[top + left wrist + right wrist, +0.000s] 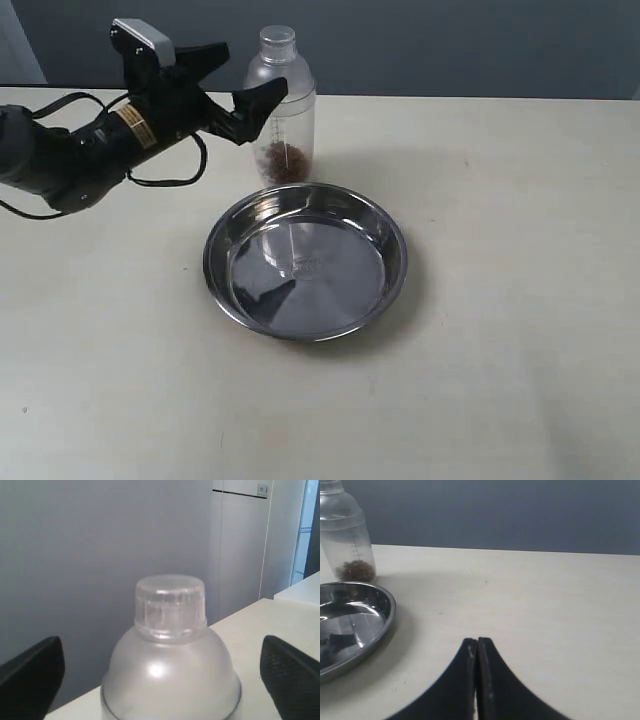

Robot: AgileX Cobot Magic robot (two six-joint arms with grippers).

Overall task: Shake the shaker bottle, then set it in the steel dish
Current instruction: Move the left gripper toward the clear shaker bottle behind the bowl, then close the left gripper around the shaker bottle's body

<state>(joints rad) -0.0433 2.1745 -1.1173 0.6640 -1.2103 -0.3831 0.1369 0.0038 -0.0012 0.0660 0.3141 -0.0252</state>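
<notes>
The shaker bottle (283,110) stands upright on the table just behind the steel dish (395,250), with brown granules at its bottom. My left gripper (250,70) is open at the bottle's left side, level with its upper half. In the left wrist view the frosted dome and cap (170,670) sit between the two black fingertips (35,675), with a gap on each side. My right gripper (477,642) is shut on nothing, well above the bare table to the right of the dish (350,620); the bottle (347,535) shows beyond it.
The pale table (520,200) runs back to a dark wall. The left arm's cables (165,180) hang just left of the dish. The right arm does not show in the exterior view.
</notes>
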